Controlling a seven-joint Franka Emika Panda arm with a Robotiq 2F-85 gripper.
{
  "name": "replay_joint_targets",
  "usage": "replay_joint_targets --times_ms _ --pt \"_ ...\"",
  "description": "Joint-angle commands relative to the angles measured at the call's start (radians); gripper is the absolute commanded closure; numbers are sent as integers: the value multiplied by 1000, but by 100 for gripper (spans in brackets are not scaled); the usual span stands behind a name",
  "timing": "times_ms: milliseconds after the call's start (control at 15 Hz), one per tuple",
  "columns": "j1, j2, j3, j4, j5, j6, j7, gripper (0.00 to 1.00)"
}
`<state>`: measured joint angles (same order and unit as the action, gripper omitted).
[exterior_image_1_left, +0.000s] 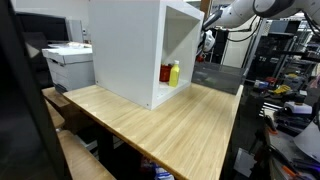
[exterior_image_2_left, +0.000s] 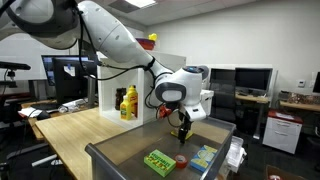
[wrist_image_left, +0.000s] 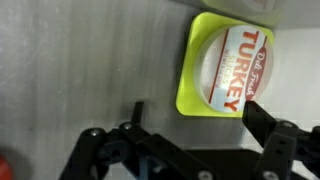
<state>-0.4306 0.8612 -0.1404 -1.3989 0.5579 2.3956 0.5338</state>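
Turkey pack (wrist_image_left: 228, 65): a shallow yellow-green tray with a round white label that reads TURKEY in red. It lies flat on a grey tabletop (wrist_image_left: 90, 60), at the upper right of the wrist view. The gripper (wrist_image_left: 198, 122) hangs above it with its two black fingers spread wide and nothing between them. The pack's near edge sits just ahead of the gap and closer to the right-hand finger (wrist_image_left: 262, 118).

A red thing (wrist_image_left: 4, 160) shows at the lower left corner of the wrist view, well apart from the pack.

In an exterior view the gripper (exterior_image_2_left: 181, 130) hovers over the far side of the grey tabletop (exterior_image_2_left: 120, 152). On the near side lie a green pack (exterior_image_2_left: 158, 160), a small red thing (exterior_image_2_left: 182, 161) and a blue-and-yellow pack (exterior_image_2_left: 203, 157). None of these is the turkey tray, which lies under the gripper on the far side.

To the left, a white cabinet (exterior_image_2_left: 110, 85) stands on a wooden table (exterior_image_1_left: 170, 120), with a yellow bottle (exterior_image_1_left: 175, 72) and a red bottle (exterior_image_1_left: 166, 73) inside.

The step in hand looks like an approach, with no contact yet. A grasp would call for shifting further over the tray so that it sits between the fingers. The gripper would then need to come down low enough to catch the thin rim.
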Motion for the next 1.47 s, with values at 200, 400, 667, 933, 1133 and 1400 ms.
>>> replay_joint_targets --times_ms 200,400,667,933,1133,1400 --pt "-3 -56 29 -108 47 106 -55 0" --pt "0 -63 31 -121 55 109 -44 0" --pt "5 -73 35 -138 71 112 -47 0" --pt "8 -77 39 -141 80 116 -54 0" --pt "9 -72 40 -132 80 116 -58 0" --pt "9 -63 45 -116 82 118 -61 0"
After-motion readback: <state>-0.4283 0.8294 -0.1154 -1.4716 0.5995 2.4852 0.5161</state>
